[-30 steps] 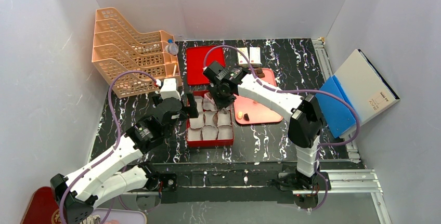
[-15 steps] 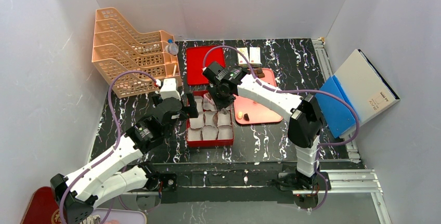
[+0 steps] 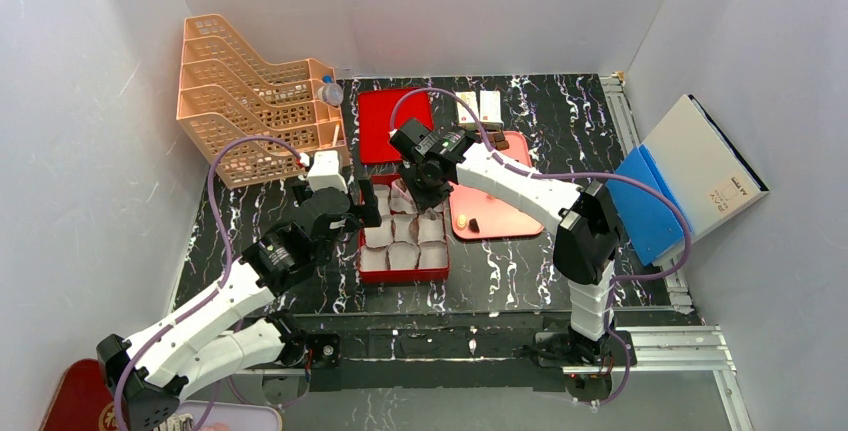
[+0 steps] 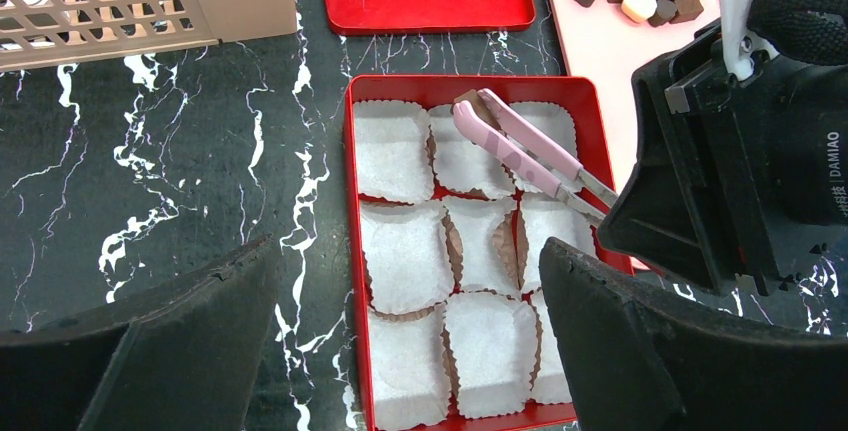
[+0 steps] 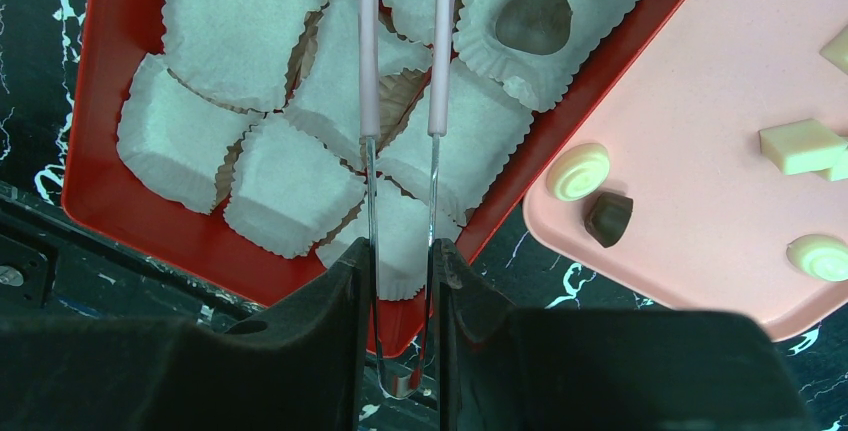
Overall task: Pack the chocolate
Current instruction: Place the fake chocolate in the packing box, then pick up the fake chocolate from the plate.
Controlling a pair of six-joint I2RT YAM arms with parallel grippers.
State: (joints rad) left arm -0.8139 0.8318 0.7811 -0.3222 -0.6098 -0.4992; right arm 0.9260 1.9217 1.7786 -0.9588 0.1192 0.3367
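Chocolate (image 5: 609,217): small, light, hard, probably slick and easily scuffed. Most pieces lie on tray (image 5: 700,71) right of right gripper (image 5: 400,281), one ahead in cup (image 5: 600,21). Right gripper clenched on tweezers (image 4: 520,146); pinch each piece across its sides. Left gripper (image 4: 405,261) released.

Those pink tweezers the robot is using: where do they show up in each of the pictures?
Top external: cannot be made out; they would be over the far end of the red tray.
Left wrist: the pink tweezers slant across the tray's upper right cups.
Right wrist: centre, two thin prongs running up from the right gripper, which pinches them.
Shared landmark: the red tray of white paper cups.
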